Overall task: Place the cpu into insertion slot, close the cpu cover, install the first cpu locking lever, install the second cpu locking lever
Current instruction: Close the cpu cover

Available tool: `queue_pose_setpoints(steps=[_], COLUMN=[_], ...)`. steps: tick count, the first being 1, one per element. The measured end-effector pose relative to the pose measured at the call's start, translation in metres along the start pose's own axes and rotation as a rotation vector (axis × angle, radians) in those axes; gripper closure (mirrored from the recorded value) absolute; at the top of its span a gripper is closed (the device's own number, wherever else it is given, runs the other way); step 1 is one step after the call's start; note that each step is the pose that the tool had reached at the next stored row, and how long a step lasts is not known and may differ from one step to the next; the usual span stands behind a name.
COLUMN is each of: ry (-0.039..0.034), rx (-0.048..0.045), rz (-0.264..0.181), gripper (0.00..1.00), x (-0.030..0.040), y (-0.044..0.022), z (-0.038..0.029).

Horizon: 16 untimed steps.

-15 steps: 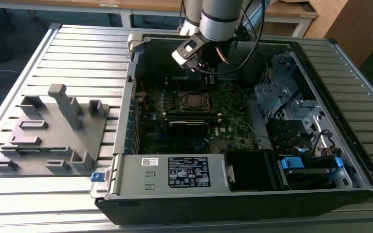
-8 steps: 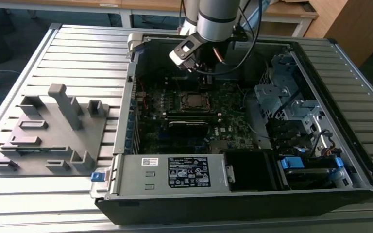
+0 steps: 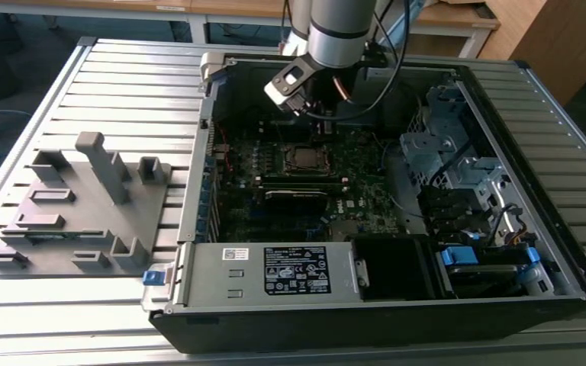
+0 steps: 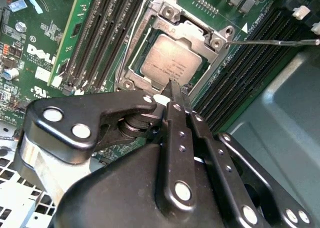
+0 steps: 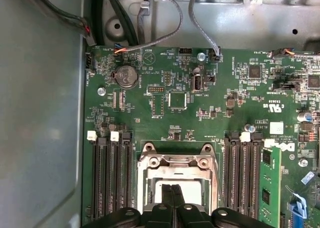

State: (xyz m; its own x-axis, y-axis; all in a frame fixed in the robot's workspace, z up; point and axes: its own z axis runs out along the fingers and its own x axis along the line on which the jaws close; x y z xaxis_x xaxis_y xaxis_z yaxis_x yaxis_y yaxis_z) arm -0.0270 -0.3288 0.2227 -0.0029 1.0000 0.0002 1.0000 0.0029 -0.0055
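**Gripper [image 4: 173, 90] tip at the seated cpu [image 4: 169, 62]**

Black gripper linkages are seen nearest in the second wrist view. The fingers [image 4: 176, 123] are pressed together with nothing pinched, and their tip is placed just over one edge of the cpu. The cpu is seated flat in the insertion slot [image 3: 307, 158], mid-board on the motherboard [image 5: 200, 102]. The cpu cover [image 4: 134, 50] appears folded down around it. A thin lever rod [image 4: 272, 41] is seen reaching out over the memory slots [image 4: 240, 72]; whether it is latched cannot be told. The cpu is judged light, rigid and fragile underneath, so it is best taken by its edges. The rod is judged springy and best pushed near its free end.
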Motion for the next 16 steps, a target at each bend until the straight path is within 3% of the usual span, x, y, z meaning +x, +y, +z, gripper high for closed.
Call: queue_pose_setpoints(steps=[8,16], ry=[0.0002,0.0000], rx=[-0.0001,0.0000], rz=[0.000,0.000], gripper=[0.90,0.90], x=[-0.0078,-0.0081], y=[-0.0013,-0.0135], z=[0.0007,0.0034])
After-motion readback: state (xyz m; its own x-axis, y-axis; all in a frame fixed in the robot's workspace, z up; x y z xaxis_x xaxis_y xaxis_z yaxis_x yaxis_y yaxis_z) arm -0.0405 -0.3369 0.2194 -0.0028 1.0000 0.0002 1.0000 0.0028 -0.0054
